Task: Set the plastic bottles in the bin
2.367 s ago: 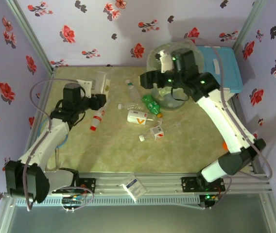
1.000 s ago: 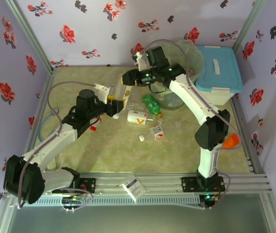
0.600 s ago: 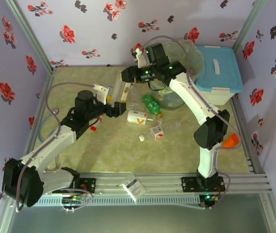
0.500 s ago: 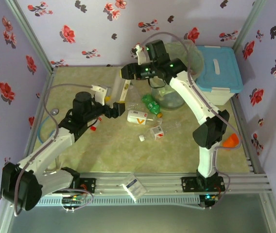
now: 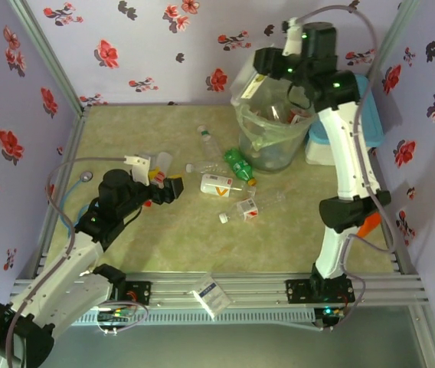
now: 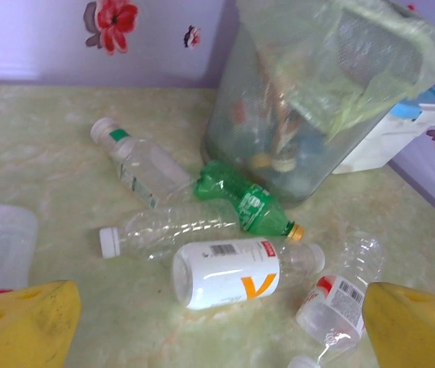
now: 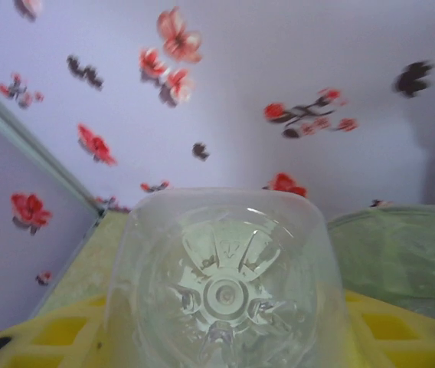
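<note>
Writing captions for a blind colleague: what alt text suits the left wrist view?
Several bottles lie on a table before a bag-lined bin: clear ones, a green one, a white one. Two yellow fingers, wide apart, frame the bottom corners.

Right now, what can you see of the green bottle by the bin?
The green bottle is small, translucent green plastic with a label band and a yellow-orange cap on. It lies on its side on the table, close in front of the bin, cap end toward the arms. Its base end appears to touch a clear bottle.
</note>
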